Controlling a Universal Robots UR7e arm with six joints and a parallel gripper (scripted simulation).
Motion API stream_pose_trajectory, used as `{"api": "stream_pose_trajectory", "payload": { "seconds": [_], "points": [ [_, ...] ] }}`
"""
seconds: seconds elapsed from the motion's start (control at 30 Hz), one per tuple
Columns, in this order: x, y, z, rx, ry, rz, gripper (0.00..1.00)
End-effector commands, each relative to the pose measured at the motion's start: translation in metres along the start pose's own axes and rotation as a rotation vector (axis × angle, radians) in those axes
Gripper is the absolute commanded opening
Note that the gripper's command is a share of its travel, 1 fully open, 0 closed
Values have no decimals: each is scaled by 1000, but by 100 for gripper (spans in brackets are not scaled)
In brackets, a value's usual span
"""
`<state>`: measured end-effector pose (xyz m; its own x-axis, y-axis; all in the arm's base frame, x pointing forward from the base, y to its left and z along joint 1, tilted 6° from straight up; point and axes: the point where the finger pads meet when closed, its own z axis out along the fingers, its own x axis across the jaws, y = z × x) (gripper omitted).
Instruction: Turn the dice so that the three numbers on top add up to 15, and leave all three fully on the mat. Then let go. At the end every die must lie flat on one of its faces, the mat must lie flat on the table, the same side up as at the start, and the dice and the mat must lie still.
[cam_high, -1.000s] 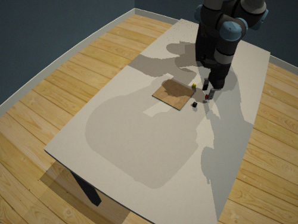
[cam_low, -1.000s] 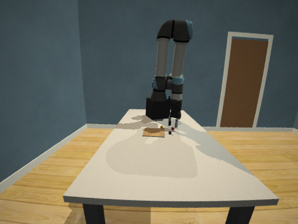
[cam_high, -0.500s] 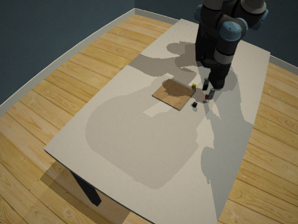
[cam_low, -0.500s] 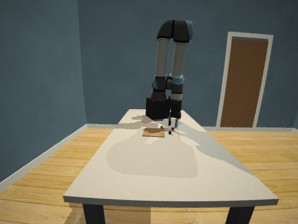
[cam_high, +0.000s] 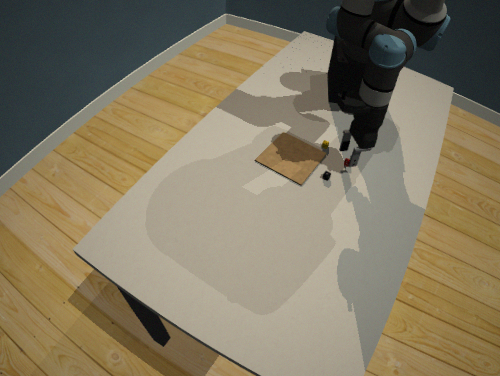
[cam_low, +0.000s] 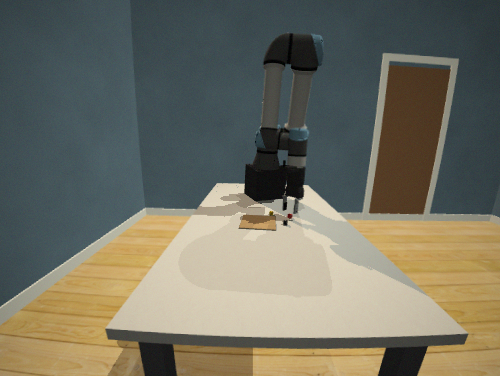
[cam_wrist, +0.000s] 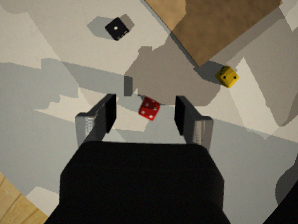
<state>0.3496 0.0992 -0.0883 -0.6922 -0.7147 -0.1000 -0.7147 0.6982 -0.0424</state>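
Three dice off the mat, one red between spread fingers

Three dice lie on the table (cam_high: 210, 225) (cam_low: 240, 315), one red, one black, one yellow, and none is on the single brown mat (cam_high: 287, 162) (cam_low: 257, 223) (cam_wrist: 227, 22). The red die (cam_high: 347, 162) (cam_low: 290, 216) (cam_wrist: 149, 108) shows in the wrist view between the two fingers of the gripper (cam_high: 350, 154) (cam_low: 290, 206) (cam_wrist: 145, 107), which stand wide apart and pinch nothing. The black die (cam_high: 326, 175) (cam_low: 285, 223) (cam_wrist: 117, 28) sits apart from the mat, a single pip on its upper face. The yellow die (cam_high: 325, 144) (cam_low: 271, 213) (cam_wrist: 227, 76) is just beside one mat corner. One arm (cam_high: 377, 75) (cam_low: 298, 100) reaches over the table, its gripper above the red die. Shadows cross the mat and table. One brown door (cam_low: 414, 140) stands in the wall behind.
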Motion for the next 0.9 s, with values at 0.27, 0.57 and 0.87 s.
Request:
{"api": "stream_pose_trajectory", "payload": {
  "seconds": [0.27, 0.57, 0.87],
  "points": [
    [1, 2, -19, -1, 2, -1, 100],
    [1, 2, -43, -1, 2, -1, 100],
    [1, 2, -64, -1, 2, -1, 100]
  ]
}}
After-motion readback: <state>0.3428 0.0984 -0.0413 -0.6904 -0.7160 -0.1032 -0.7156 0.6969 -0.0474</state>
